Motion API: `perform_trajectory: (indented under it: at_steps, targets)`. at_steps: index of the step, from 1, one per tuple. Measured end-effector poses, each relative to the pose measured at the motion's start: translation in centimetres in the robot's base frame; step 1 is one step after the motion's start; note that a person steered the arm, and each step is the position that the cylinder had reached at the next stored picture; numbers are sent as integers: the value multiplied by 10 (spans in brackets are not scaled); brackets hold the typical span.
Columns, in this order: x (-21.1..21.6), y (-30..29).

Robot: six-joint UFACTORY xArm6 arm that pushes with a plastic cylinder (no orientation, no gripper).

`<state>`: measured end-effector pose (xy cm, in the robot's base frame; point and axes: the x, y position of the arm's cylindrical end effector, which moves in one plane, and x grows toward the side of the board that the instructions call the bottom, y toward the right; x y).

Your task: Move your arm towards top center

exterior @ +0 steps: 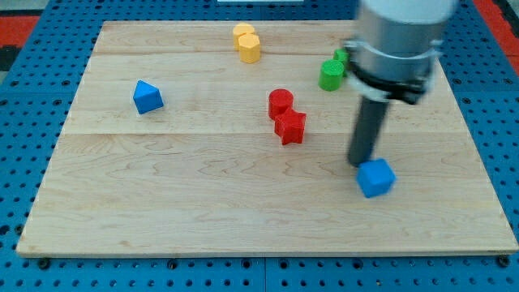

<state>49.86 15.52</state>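
My tip is at the lower end of the dark rod, right of the board's middle. It sits just up and left of a blue cube, touching or nearly touching it. Two yellow blocks stand together near the view's top centre. A red cylinder and a red star-like block sit together in the middle, left of my tip. A green block lies above my tip, with a second green block partly hidden behind the arm. A blue pointed block is at the left.
The wooden board lies on a blue perforated table. The arm's grey body covers the board's upper right part.
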Motion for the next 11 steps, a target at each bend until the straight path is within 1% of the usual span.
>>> perform_trajectory:
  at_steps: [1,2,3,4,5,6,8,11]
  targets:
    - [38,41]
    - [-12,41]
    - [-115,64]
    - [-179,74]
    - [-217,74]
    - [-240,74]
    - [-306,11]
    - [-306,-61]
